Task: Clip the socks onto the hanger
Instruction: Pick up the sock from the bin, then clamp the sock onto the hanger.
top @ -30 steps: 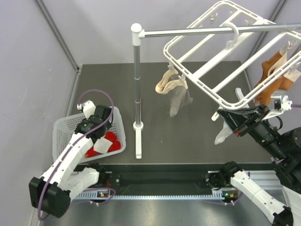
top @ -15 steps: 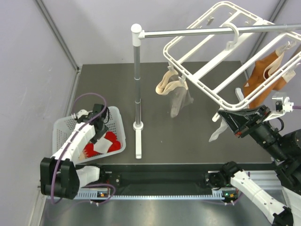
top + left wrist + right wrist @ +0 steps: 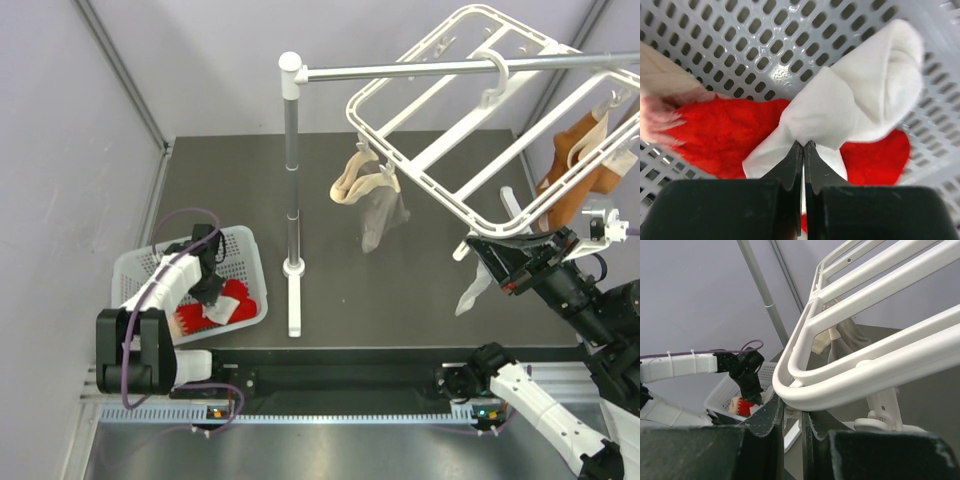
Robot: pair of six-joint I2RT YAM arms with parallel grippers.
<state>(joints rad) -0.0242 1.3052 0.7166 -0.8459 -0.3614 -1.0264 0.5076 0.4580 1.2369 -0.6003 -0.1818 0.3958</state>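
My left claw [image 3: 803, 150] is pinched shut on a mid-fold of the white sock [image 3: 860, 105], which lies on red socks [image 3: 725, 140] in the basket [image 3: 765, 30], near left. Limp, light, bunchy; I judge one end a better hold. My right claw [image 3: 792, 417] sits narrow at the hanger [image 3: 865, 375] rim; cannot tell if it grips.

the left arm [image 3: 160, 292] has white shell links between black joint housings. a purple cable [image 3: 180, 216] loops off it, bound by white ties [image 3: 668, 360]. the right arm [image 3: 565, 290] is black at its far links, with a small red mark [image 3: 509, 287], and white nearer its base. the left gripper [image 3: 803, 150] and right gripper [image 3: 792, 407] have matte black tapering fingers.
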